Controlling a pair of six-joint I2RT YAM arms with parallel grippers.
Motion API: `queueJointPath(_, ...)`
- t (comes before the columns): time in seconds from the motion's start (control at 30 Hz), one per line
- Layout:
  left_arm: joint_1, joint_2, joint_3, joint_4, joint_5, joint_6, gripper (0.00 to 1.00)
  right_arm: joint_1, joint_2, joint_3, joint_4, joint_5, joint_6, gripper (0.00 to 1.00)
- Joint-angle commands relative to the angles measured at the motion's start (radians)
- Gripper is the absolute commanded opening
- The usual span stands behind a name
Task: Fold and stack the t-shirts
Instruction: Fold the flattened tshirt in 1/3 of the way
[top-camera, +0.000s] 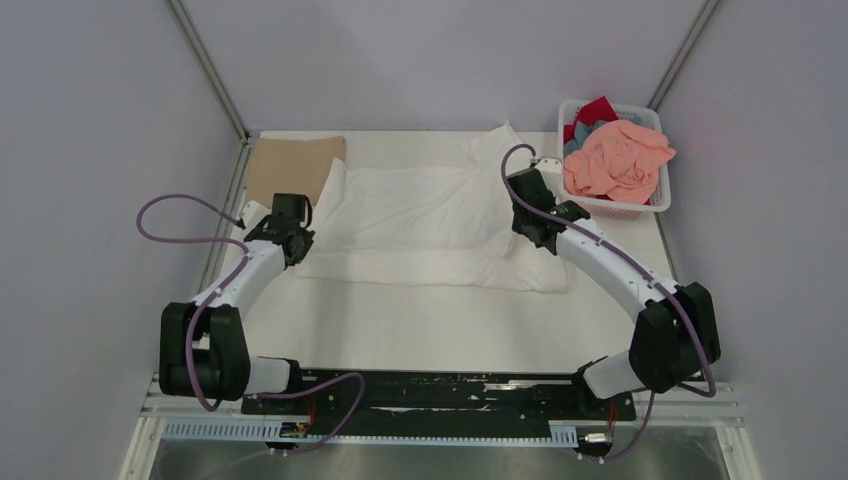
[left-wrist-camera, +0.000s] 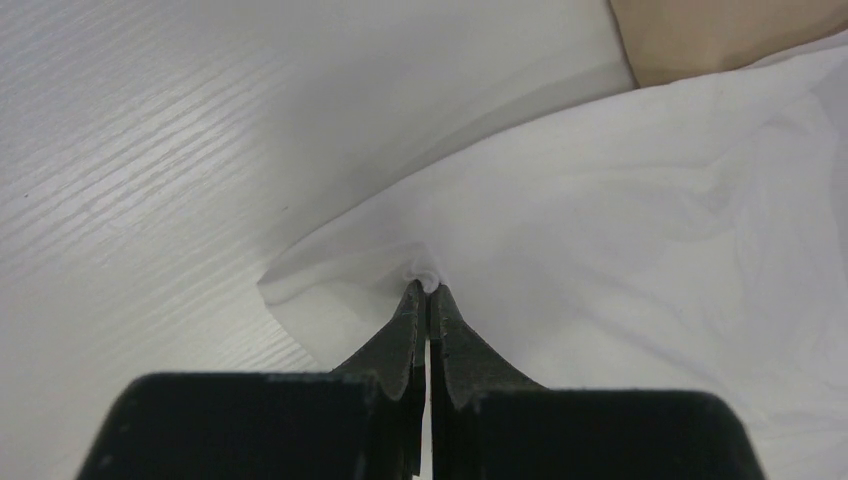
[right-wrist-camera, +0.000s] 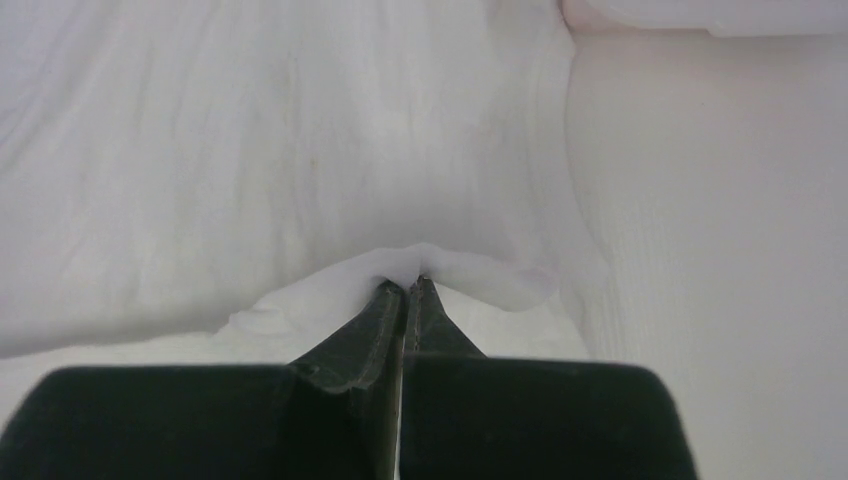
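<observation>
The white t-shirt (top-camera: 420, 220) lies spread across the middle of the table. My left gripper (top-camera: 297, 212) is at its left edge, shut on a pinch of white cloth (left-wrist-camera: 425, 275), lifting the edge a little off the table. My right gripper (top-camera: 522, 195) is at its right side, shut on a fold of the same shirt (right-wrist-camera: 410, 265). A folded tan t-shirt (top-camera: 293, 168) lies at the back left, its corner showing in the left wrist view (left-wrist-camera: 720, 35). Salmon pink (top-camera: 615, 160), red (top-camera: 592, 112) and grey-blue (top-camera: 580, 145) shirts sit in the basket.
The white lattice basket (top-camera: 655, 200) stands at the back right corner, close to my right arm. Grey walls enclose the table on the left, back and right. Bare white tabletop (top-camera: 420, 325) lies between the white shirt and the arm bases.
</observation>
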Motion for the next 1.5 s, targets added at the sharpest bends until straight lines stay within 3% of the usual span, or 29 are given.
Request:
queueJointPath(0.0,0.019,0.081,0.086,0.083,-0.01,0.023,0.0,-0.034,0.072,0.087,0.102,-0.021,-0.1,0.0)
queueJointPath(0.4,0.022,0.227,0.193,0.082,-0.027,0.04,0.01,-0.136,0.289,0.219,0.174,-0.137,-0.195,0.02)
queueJointPath(0.53,0.023,0.239,0.196,0.113,-0.019,0.059,0.18,-0.159,0.396,0.281,0.2,-0.145,-0.185,0.03)
queueJointPath(0.6,0.024,0.236,0.198,0.119,-0.02,0.065,0.35,-0.177,0.458,0.324,0.212,-0.167,-0.169,0.05)
queueJointPath(0.63,0.024,0.231,0.2,0.116,-0.02,0.069,0.54,-0.186,0.488,0.349,0.216,-0.18,-0.158,0.09)
queueJointPath(0.7,0.023,0.213,0.201,0.11,-0.016,0.073,0.78,-0.202,0.549,0.41,0.226,-0.222,-0.159,0.15)
queueJointPath(0.77,0.024,0.186,0.2,0.107,-0.01,0.081,0.96,-0.21,0.597,0.49,0.227,-0.263,-0.176,0.19)
queueJointPath(0.87,0.023,0.137,0.193,0.1,0.02,0.108,1.0,-0.207,0.613,0.555,0.226,-0.348,-0.189,0.64)
queueJointPath(0.97,0.023,0.068,0.17,0.086,0.054,0.14,1.0,-0.195,0.544,0.511,0.226,-0.362,-0.178,0.76)
queueJointPath(1.1,0.022,-0.02,0.114,0.105,0.165,0.185,1.0,-0.172,0.404,0.303,0.235,-0.361,-0.127,0.99)
queueJointPath(1.3,0.013,-0.044,0.069,0.18,0.34,0.257,1.0,-0.158,0.292,0.074,0.348,-0.537,-0.074,1.0)
queueJointPath(1.47,-0.001,0.014,0.086,0.214,0.391,0.282,1.0,-0.149,0.436,0.186,0.39,-0.652,-0.083,1.0)
